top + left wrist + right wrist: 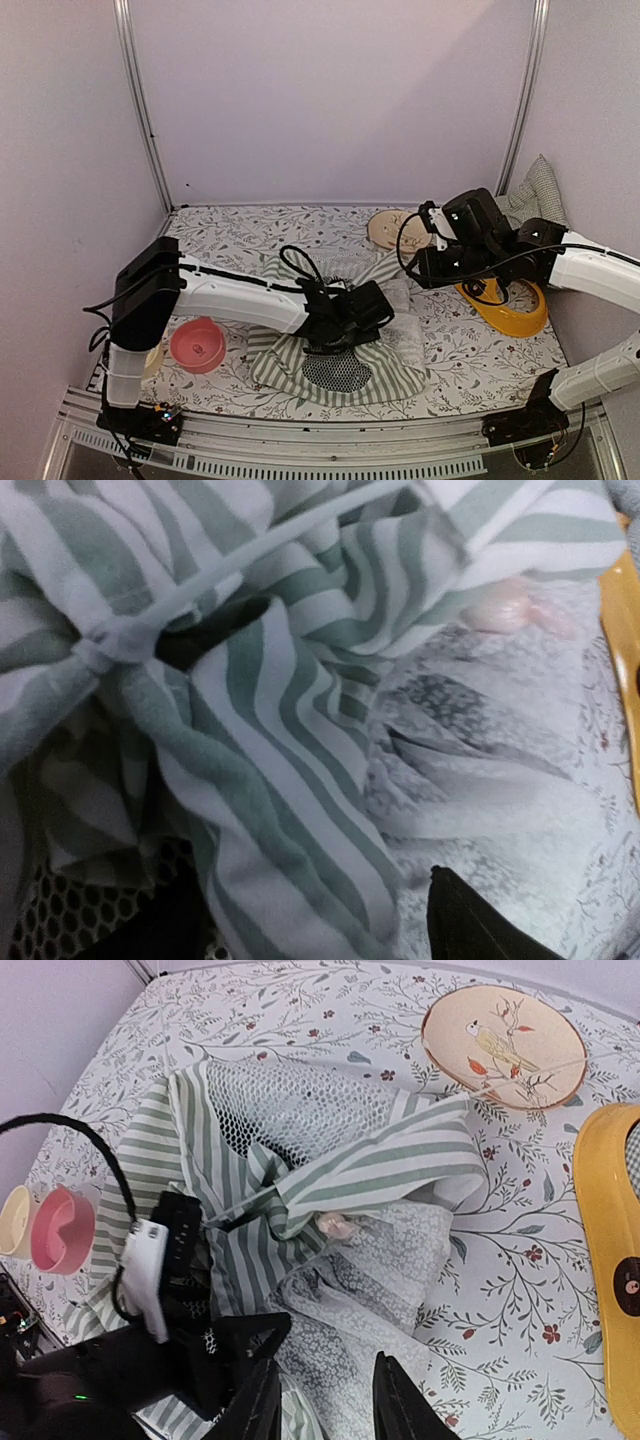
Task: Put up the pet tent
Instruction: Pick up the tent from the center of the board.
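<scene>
The pet tent (pixel 290 360) lies collapsed in a heap of green-and-white striped fabric at the table's middle, with its black mesh window (pixel 338 372) facing up near the front. My left gripper (pixel 375 310) rests low on the heap. Its jaws stand wide open, and a striped fold (pixel 300 810) rises between them without being pinched. A thin white pole (pixel 260 555) crosses the fabric just ahead. The white lace curtain (pixel 370 1270) spills out to the right. My right gripper (pixel 325 1385) hovers open above the lace, holding nothing.
A pink bowl (pixel 197 345) and a cream cup (pixel 152 360) sit at the front left. A bird-painted plate (pixel 503 1047) lies at the back. A yellow dish (pixel 610 1260) is on the right, and a checked cushion (pixel 535 195) leans in the back right corner.
</scene>
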Controlling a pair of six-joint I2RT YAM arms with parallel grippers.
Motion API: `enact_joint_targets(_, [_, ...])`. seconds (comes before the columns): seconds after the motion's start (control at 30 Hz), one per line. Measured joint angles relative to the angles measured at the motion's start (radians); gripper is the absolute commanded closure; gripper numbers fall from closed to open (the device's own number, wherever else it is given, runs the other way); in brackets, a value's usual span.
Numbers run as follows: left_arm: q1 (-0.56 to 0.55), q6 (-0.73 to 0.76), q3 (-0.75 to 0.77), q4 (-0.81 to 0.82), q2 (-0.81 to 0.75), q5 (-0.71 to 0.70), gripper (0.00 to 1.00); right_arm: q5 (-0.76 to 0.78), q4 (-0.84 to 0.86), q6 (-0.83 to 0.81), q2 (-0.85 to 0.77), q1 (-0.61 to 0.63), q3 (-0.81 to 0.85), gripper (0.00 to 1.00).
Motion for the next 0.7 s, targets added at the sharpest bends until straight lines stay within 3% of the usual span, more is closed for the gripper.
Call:
enact_joint_targets(0.1, [0.007,-0.092,0.124,-0.1,0.128,-0.051,0.42,-0.002,0.025,0.0,-0.026,0.0,0.011,0.66])
enact_joint_targets(0.23, [0.022,-0.169,0.247,-0.201,0.21,-0.135,1.0,-0.006,0.036,0.0,-0.04,0.0,0.012,0.66])
enact_joint_targets(0.47, [0.049,-0.157,0.35,-0.309,0.216,-0.286,1.0,-0.011,0.04,-0.003,-0.049,0.0,0.012,0.66])
enact_joint_targets(0.7, [0.0,0.006,0.336,-0.338,0.147,-0.433,1.0,-0.009,0.039,-0.032,-0.047,0.0,0.055,0.66])
